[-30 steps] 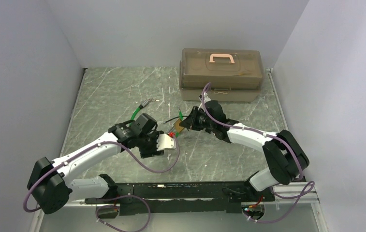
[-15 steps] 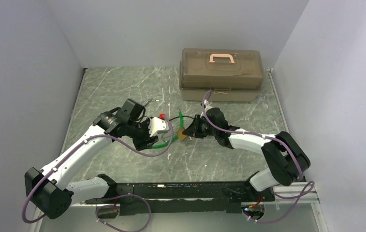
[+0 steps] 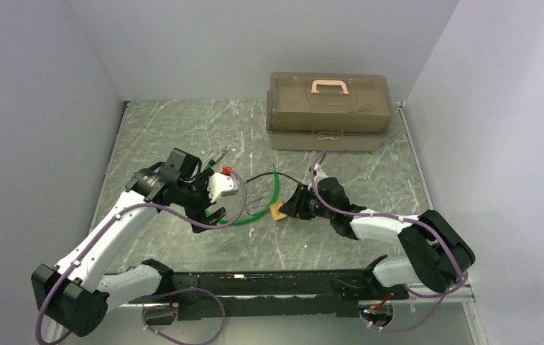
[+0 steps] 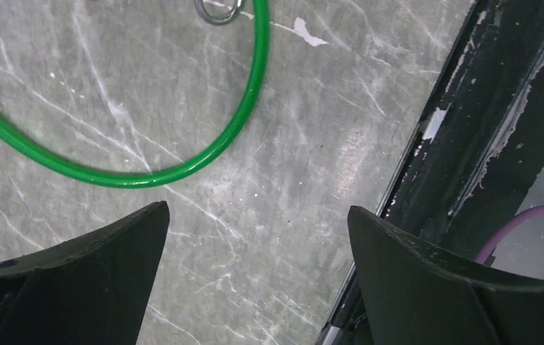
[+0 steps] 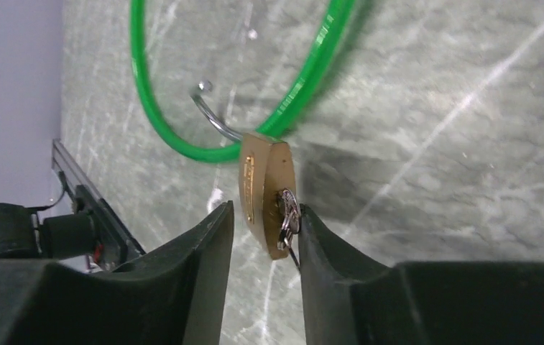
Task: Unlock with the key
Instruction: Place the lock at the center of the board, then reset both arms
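While the left arm reaches over the left half of the tabletop, we see the left pincer spread wide, with nothing between its two dark fingers. It points down at bare marbled surface, and the black rail at the near edge runs along the right of its wrist view. Moving right, we pick up the green cable, lying in a loose curve across the middle of the tabletop.

On to the centre now. The brass padlock sits just right of that curve, its silver shackle lying open across the cable. And there's the key, stuck into the padlock's end face, with the rest of its little bunch dangling beside it.

The right pincer is low here and partly spread, straddling that key end of the padlock. We see a sliver of gap between one finger and the brass, so it isn't pinching. The other finger sits right beside the keys, but we can't tell if it touches them.

Far back on the right stands the brown toolbox, well apart from all this.
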Robot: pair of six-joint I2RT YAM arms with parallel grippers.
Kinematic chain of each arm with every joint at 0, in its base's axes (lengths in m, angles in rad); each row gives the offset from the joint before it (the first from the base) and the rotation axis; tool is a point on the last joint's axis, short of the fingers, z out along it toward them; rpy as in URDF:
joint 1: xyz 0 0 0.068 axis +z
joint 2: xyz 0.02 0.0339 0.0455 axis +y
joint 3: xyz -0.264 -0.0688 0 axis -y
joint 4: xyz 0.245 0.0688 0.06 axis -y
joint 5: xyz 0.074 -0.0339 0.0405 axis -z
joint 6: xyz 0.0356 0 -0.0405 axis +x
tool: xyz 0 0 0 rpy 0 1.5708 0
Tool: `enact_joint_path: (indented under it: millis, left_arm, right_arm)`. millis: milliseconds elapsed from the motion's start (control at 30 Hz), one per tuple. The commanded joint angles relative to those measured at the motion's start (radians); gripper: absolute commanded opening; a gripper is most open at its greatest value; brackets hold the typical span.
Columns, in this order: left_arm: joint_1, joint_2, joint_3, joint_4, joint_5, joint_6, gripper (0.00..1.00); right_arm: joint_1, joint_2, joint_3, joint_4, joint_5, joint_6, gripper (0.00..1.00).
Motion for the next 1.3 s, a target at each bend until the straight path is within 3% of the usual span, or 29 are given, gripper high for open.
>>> enact_joint_path:
  millis: [0, 233, 267, 367, 400, 600, 767, 900, 1100, 1267]
  left_arm:
    - [0.05, 0.018, -0.002, 0.007, 0.029, -0.004, 0.99]
    - [0.083, 0.004, -0.006, 0.005, 0.026, 0.021, 0.99]
    - [0.087, 0.003, -0.005, 0.007, 0.021, 0.018, 0.99]
    - [0.114, -0.002, -0.001, 0.026, 0.015, -0.003, 0.99]
    - [0.124, -0.005, 0.002, 0.031, 0.015, -0.006, 0.99]
    - [0.261, -0.015, 0.041, 0.105, 0.015, -0.039, 0.99]
    - [0.463, 0.039, 0.074, 0.242, 0.091, -0.146, 0.99]
    - [0.639, 0.071, 0.005, 0.468, 0.12, -0.282, 0.99]
    - [0.726, 0.064, -0.215, 0.802, 0.113, -0.355, 0.99]
    - [0.763, 0.08, -0.39, 1.086, 0.133, -0.419, 0.99]
  right_arm:
    - [0.001, 0.013, -0.029, 0.115, 0.017, -0.034, 0.42]
    - [0.001, -0.046, 0.001, -0.024, 0.09, -0.103, 0.56]
    - [0.001, -0.063, 0.01, -0.055, 0.102, -0.113, 0.62]
    - [0.001, -0.147, 0.053, -0.182, 0.156, -0.144, 0.96]
    - [0.001, -0.182, 0.069, -0.226, 0.176, -0.157, 0.99]
    - [-0.02, -0.342, 0.269, -0.528, 0.367, -0.295, 1.0]
    - [-0.196, -0.34, 0.384, -0.625, 0.484, -0.356, 1.0]
    - [-0.331, -0.335, 0.33, -0.542, 0.619, -0.326, 1.0]
    - [-0.367, -0.337, 0.12, -0.22, 0.999, -0.488, 1.0]
    - [-0.466, -0.235, 0.041, -0.059, 1.042, -0.495, 1.0]
